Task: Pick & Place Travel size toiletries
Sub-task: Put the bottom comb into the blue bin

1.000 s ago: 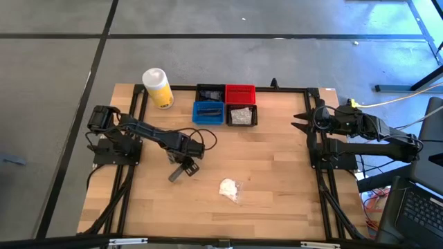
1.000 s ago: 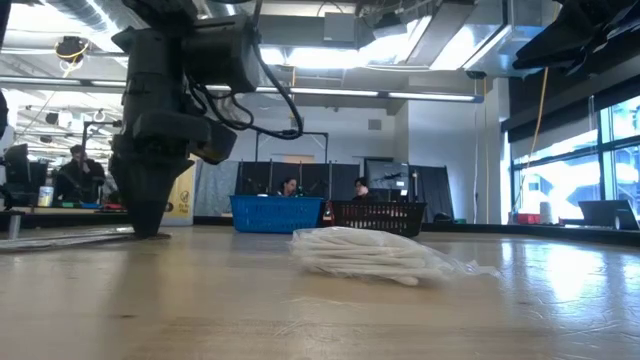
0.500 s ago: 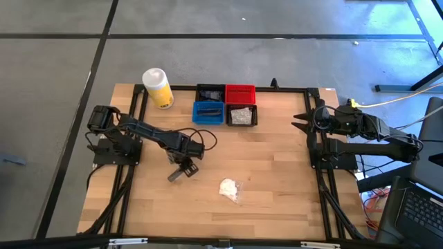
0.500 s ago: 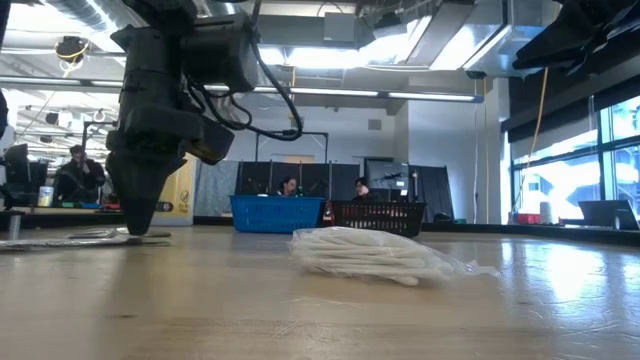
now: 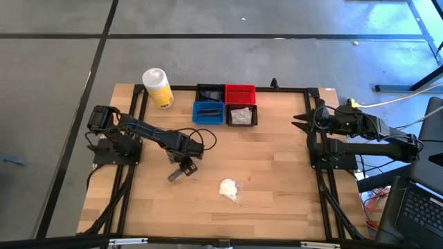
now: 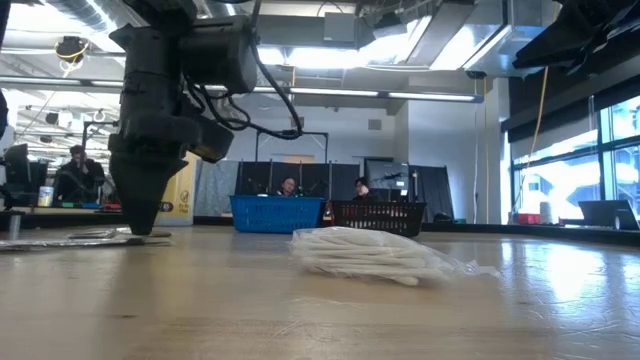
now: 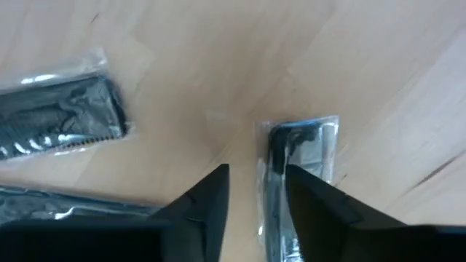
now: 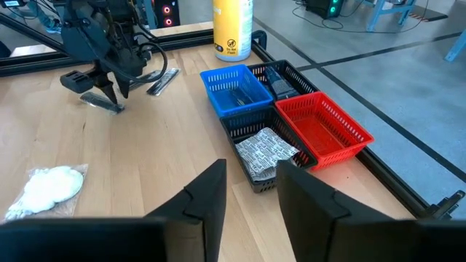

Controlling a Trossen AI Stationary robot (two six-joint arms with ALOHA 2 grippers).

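Hovering left end effector over packet edge, open

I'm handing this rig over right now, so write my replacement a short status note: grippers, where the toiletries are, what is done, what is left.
Left gripper: down at the table's left-centre, fingers apart over a clear-wrapped dark tube, nothing held.
Right gripper: parked at the right edge, open, empty.
Done: silver packets in the front black bin; dark items lie in the blue bin and the rear black bin. Red bin holds nothing.
Left: the tube under the left gripper, another wrapped dark tube beside it, possibly a third at that view's edge, and the white wad mid-table.
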